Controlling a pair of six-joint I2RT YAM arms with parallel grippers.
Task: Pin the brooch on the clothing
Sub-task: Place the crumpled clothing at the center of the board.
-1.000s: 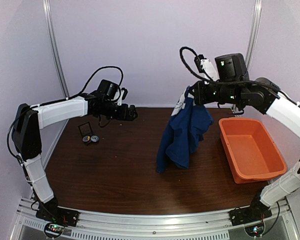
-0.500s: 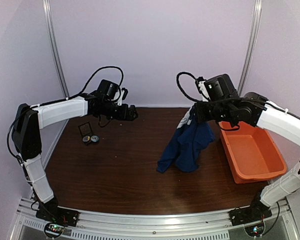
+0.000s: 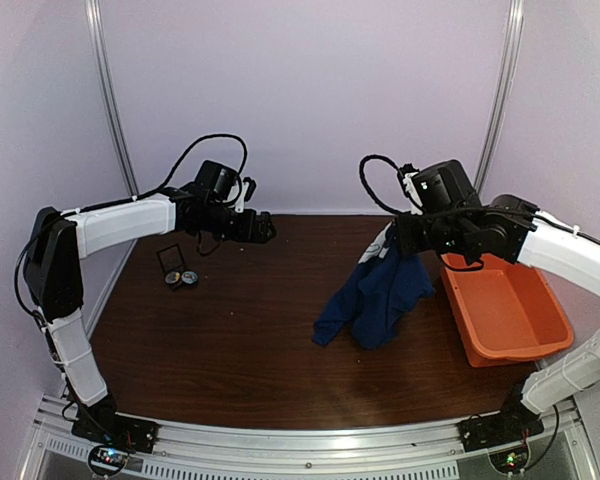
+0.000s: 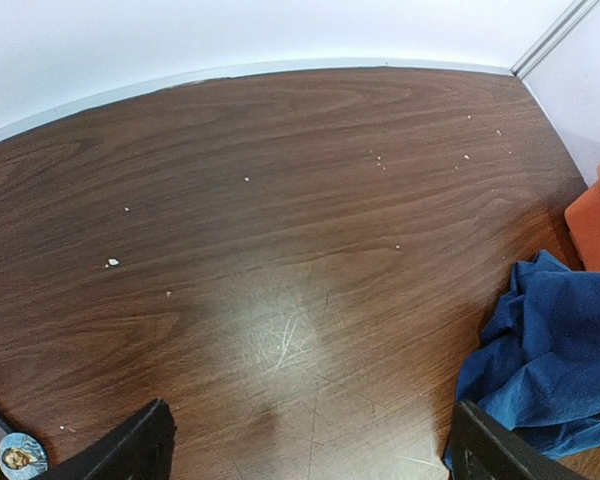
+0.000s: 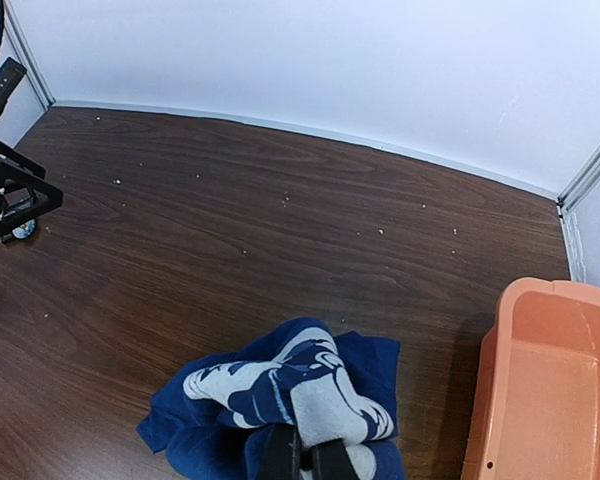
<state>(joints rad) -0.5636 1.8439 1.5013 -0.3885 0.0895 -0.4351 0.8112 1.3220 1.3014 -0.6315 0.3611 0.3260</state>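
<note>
Right arm (image 3: 565,245) lowered, navy T-shirt (image 3: 378,292) now sagging onto worktop (image 3: 240,335), right fingers (image 5: 279,457) pinching its printed fabric, left fingers (image 4: 130,452) spread wide.

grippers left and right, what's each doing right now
Left gripper: open, holding nothing.
Right gripper: shut on the navy T-shirt.

The T-shirt (image 3: 375,295) is navy blue, its print (image 5: 315,395) white with dark-blue lines. The tub (image 3: 505,305) is plain orange, the table (image 3: 240,340) dark brown wood-grain, the brooch (image 4: 20,455) bluish-grey.
</note>
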